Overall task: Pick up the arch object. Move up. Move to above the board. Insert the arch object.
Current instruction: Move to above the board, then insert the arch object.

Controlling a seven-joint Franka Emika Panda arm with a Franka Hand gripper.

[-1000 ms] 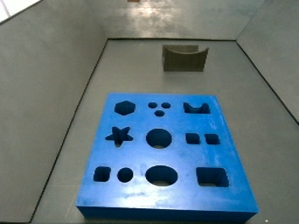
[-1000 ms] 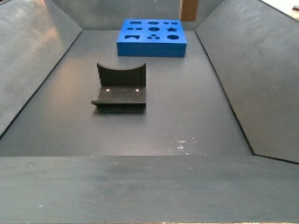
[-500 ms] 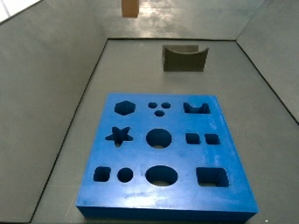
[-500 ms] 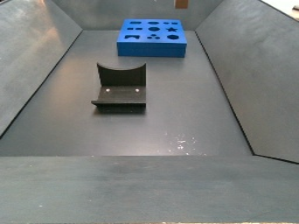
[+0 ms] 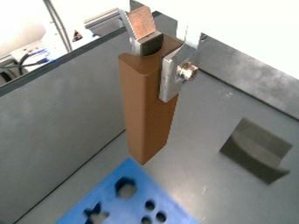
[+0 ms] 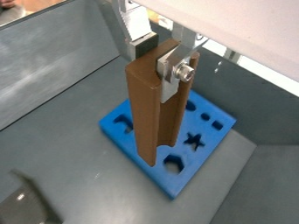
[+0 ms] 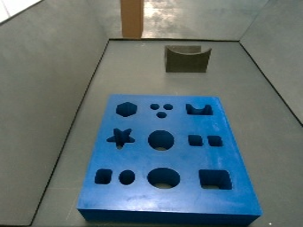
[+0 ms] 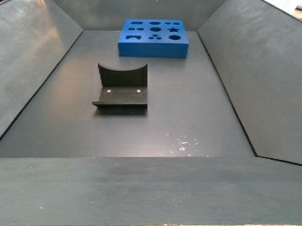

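My gripper (image 5: 152,57) is shut on a tall orange-brown bar (image 5: 142,109), which hangs upright from the fingers; both wrist views show this grip (image 6: 158,70). The bar's lower end hangs high above the blue board (image 6: 212,131), near its edge. The board lies flat with its shaped cut-outs, seen in both side views (image 7: 133,151) (image 8: 154,47) and in a wrist view (image 5: 111,203). Only the bar's lower part (image 7: 133,18) shows at the upper edge of a side view. The small dark olive-grey arch object shows as a separate piece; it is the fixture on the floor.
The fixture, a dark bracket with a curved upper edge on a base plate (image 8: 122,86) (image 7: 186,58), stands on the grey floor away from the board (image 5: 260,149). Sloping grey walls (image 8: 30,62) enclose the floor on all sides.
In one side view the orange-brown bar has come further into the frame from the upper edge. In the other side view it has left the upper edge. Board and fixture have not moved.
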